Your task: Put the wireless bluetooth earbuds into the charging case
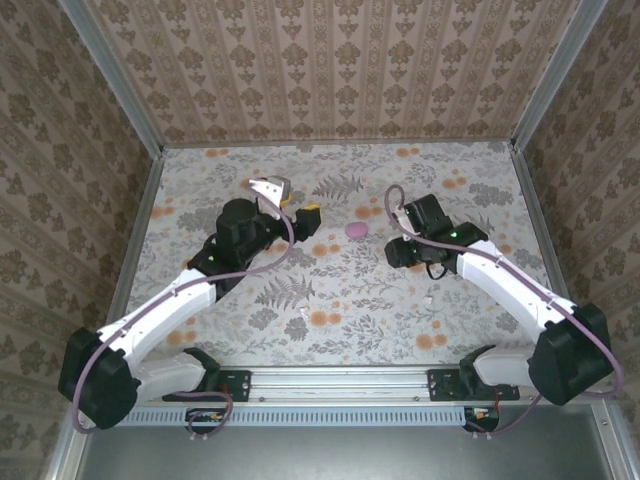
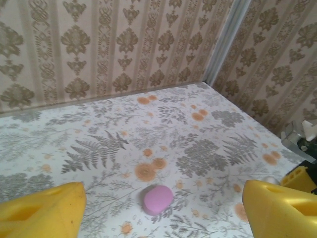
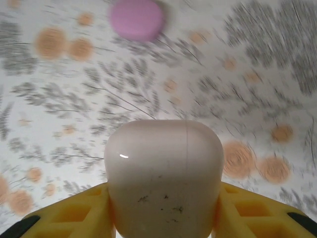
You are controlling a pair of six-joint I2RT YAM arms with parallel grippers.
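1. Glossy white rounded-square charging case point(image 3: 163, 168): clamped between the right gripper's point(image 3: 163, 210) yellow fingers. Its rounded end points out from the jaws over the floral table point(image 3: 59, 99). A thin seam runs along that axis. Lid closed, inside hidden.
2. Tiny white plastic earbuds point(image 1: 303, 312): on the table near its near edge, well apart, second earbud point(image 1: 425, 299) to the right.
3. Left gripper point(image 2: 163, 196): fingers wide apart, with a pink round disc point(image 2: 157, 199) beyond them.

Glossy white charging case point(image 3: 163, 178), dark-flecked, centre frame; yellow fingers point(image 3: 64, 218) at lower corners. Pink disc point(image 3: 137, 19) at top. Table point(image 1: 340, 290): pale cloth, grey ferns, orange blooms. Walls point(image 1: 330, 70): beige damask stripes. Arms point(image 1: 160, 310) white, black joints, mauve cables point(image 1: 291, 232). Corner posts point(image 1: 112, 75) silver-grey.
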